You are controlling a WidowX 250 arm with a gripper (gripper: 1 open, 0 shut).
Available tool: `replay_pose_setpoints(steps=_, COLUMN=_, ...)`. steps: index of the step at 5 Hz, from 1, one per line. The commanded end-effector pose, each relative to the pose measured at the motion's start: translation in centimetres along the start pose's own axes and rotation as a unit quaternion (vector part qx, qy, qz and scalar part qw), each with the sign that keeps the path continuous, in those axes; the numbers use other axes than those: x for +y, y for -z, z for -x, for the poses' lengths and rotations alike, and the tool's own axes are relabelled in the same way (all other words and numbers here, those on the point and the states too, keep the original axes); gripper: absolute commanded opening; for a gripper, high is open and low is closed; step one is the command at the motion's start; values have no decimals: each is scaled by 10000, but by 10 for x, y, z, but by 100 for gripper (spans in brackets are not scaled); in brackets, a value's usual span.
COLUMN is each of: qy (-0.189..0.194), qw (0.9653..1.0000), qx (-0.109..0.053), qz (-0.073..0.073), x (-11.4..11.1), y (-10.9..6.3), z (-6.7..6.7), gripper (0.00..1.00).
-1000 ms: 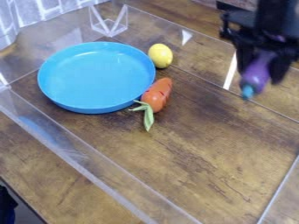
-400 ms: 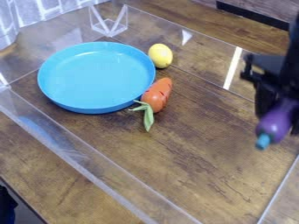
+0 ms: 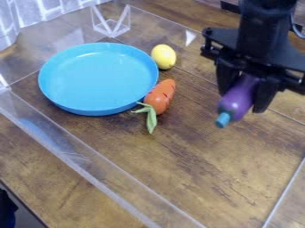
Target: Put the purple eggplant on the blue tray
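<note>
Grasp looks done, transport isn't: the gripper (image 3: 248,82), right side of frame, has its fingers clamped on the purple eggplant (image 3: 237,99), which hangs at a tilt, teal cap end pointing down and slightly left. Looks like it's off the table (image 3: 179,165), though how high I can't tell from this angle. The blue tray (image 3: 98,78) sits upper left, nothing on it. Left to do, by my read: carry it left across the frame, get it over the dish, lower, release, back off. Edges: tray rim is shallow, so modest lift should clear it, but the dangling cap end is the low point and would catch first. The orange carrot (image 3: 159,97) lies right against the tray's right side, leaves toward the bottom of frame; the yellow lemon (image 3: 163,56) is just beside the upper right rim. Both sit near the direct path, so pass above them, not through. Open wood between carrot and gripper, more of it lower centre. Inside the tray there's plenty of room; I'd aim mid-dish, away from the rim.
</note>
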State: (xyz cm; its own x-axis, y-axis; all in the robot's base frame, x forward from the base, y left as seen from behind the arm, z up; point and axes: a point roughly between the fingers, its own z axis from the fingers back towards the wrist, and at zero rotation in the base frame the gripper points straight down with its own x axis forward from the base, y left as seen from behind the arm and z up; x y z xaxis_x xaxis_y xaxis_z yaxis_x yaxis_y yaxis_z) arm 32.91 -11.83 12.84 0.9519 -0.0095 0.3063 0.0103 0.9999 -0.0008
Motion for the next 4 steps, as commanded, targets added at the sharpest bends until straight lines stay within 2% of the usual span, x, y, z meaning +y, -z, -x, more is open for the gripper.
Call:
replay_pose_setpoints(steps=1, qy=-230, qw=9989, qx=-410, qz=74, x=11, y=-27, z=-12, gripper=0)
replay_pose_setpoints(steps=2, qy=-339, qw=9987, qx=-376, qz=9, x=15, y=-22, z=-13, gripper=0)
replay_pose_setpoints(steps=3, qy=141, qw=9992, qx=-350, qz=118, x=29, y=-27, z=-6, gripper=0)
replay_pose_setpoints(steps=4, qy=509, qw=9979, qx=-360, qz=199, x=71, y=-33, z=3, gripper=0)
